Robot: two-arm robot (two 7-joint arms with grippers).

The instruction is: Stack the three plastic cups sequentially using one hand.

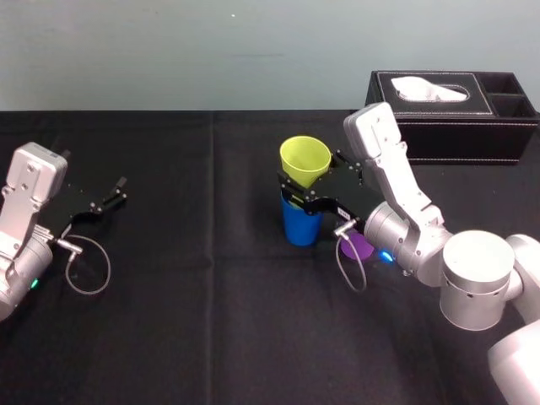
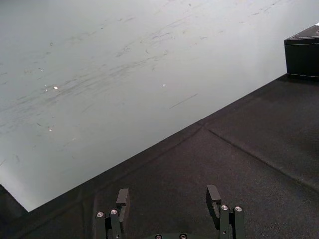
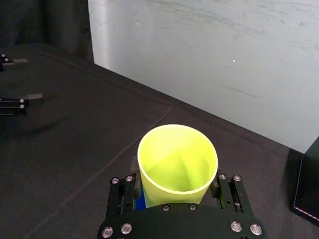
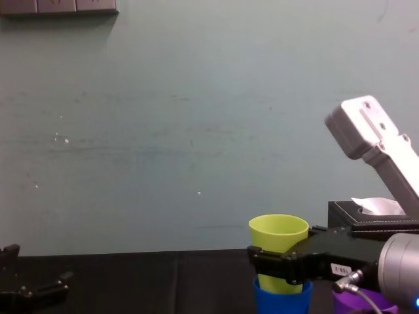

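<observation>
right gripper (image 1: pixel 300 194) pinches the yellow-green cup (image 1: pixel 305 159) mid-wall, base at the blue cup (image 1: pixel 300 226) mouth; purple cup (image 1: pixel 359 246) just right. likely light, slick, thin: squeeze gently. left gripper (image 1: pixel 116 191) spread, far left.

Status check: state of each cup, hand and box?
yellow-green cup: upright, gripped, base entering blue cup.
blue cup: upright on table, under yellow-green cup.
purple cup: on table, partly hidden by right arm.
right hand: shut on yellow-green cup.
left hand: open, idle at left.
tissue box: tissue showing on top.

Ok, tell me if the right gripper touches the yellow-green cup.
Touching: the right wrist view shows the right gripper clamping the yellow-green cup from both sides.
</observation>
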